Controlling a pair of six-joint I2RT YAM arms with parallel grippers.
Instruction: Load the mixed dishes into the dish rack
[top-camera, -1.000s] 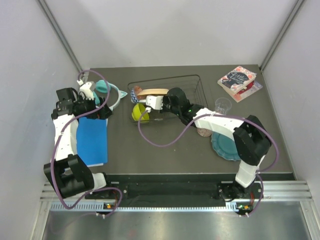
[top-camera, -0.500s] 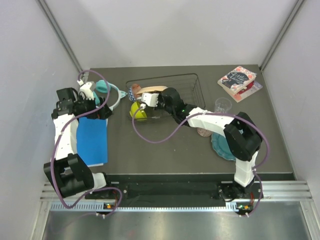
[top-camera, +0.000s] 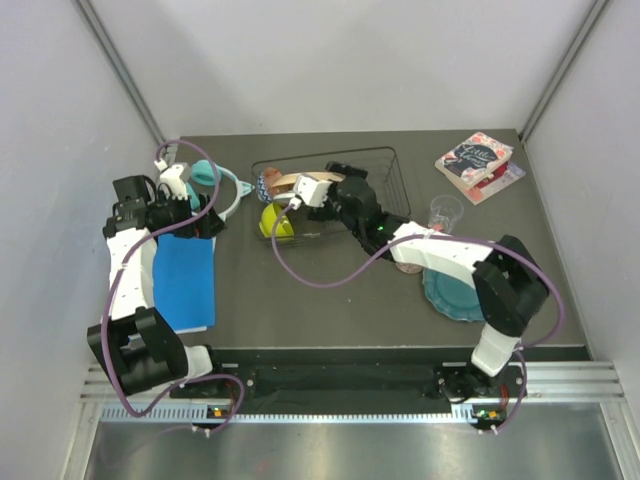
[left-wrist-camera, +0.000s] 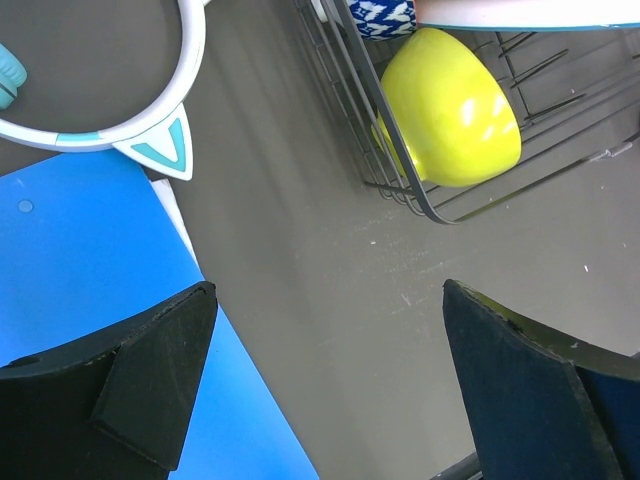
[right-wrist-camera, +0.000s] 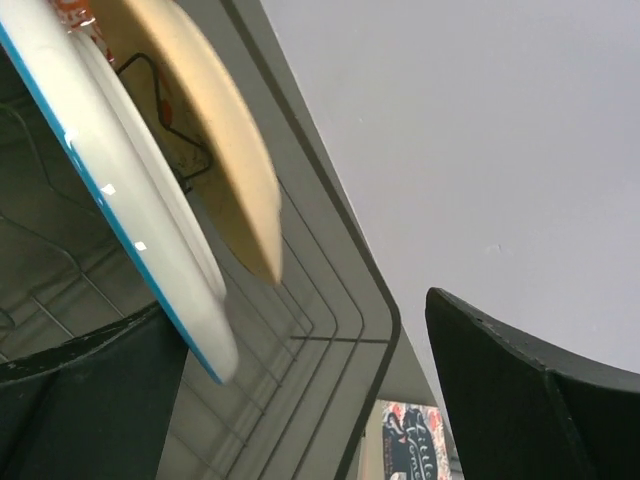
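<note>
The black wire dish rack stands at the back middle. At its left end a cream plate and a white blue-edged plate stand on edge, beside a yellow-green bowl and a red-blue bowl. My right gripper hangs open over the rack, its left finger just beside the white plate's rim. A teal plate lies on the table, a pink mug mostly under my right arm. My left gripper is open over the folder's edge.
Teal headphones lie left of the rack, a blue folder in front of them. A clear glass and floral books sit at the back right. Grey walls close in three sides.
My right gripper has opened and let go of the white plate, which now stands in the rack; the hand has risen and drawn back a little. The left arm has not moved.
</note>
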